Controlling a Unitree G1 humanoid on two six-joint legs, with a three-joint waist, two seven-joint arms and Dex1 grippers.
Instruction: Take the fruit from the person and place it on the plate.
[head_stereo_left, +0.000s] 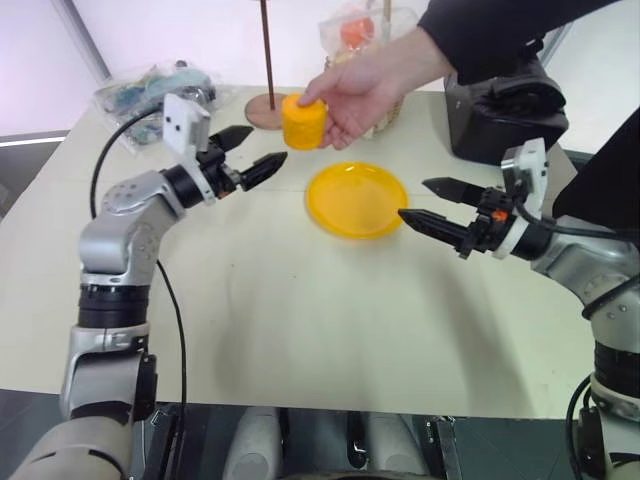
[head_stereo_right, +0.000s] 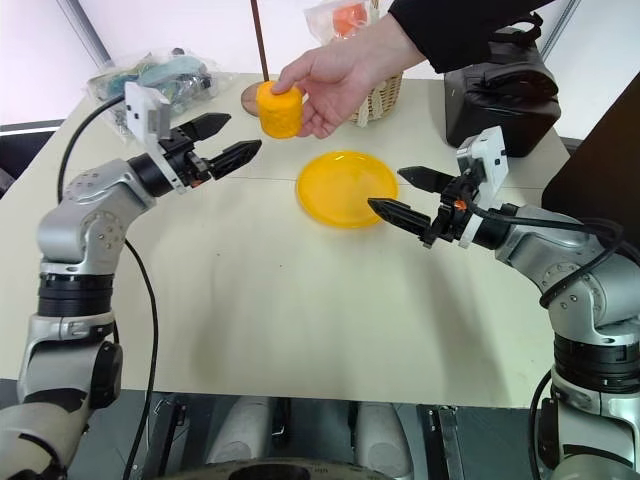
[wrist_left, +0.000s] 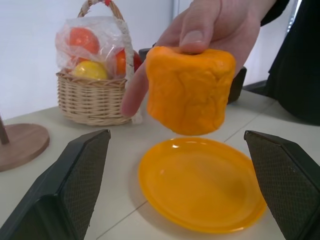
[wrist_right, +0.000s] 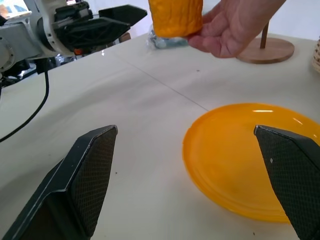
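Observation:
A person's hand (head_stereo_left: 365, 88) with a dark sleeve holds the orange-yellow blocky fruit (head_stereo_left: 303, 122) above the table, just behind the yellow plate (head_stereo_left: 356, 199). My left gripper (head_stereo_left: 248, 153) is open, its fingertips a short way left of the fruit and pointing at it. In the left wrist view the fruit (wrist_left: 189, 90) hangs ahead between the two wide-apart fingers (wrist_left: 70, 185), above the plate (wrist_left: 200, 182). My right gripper (head_stereo_left: 428, 203) is open and empty at the plate's right edge, pointing left across it.
A wicker basket (wrist_left: 92, 100) of plastic-wrapped fruit stands behind the plate. A round wooden base with a pole (head_stereo_left: 266, 108) is at the back, a plastic bag (head_stereo_left: 150, 92) at the far left, and a black case (head_stereo_left: 505, 110) at the back right.

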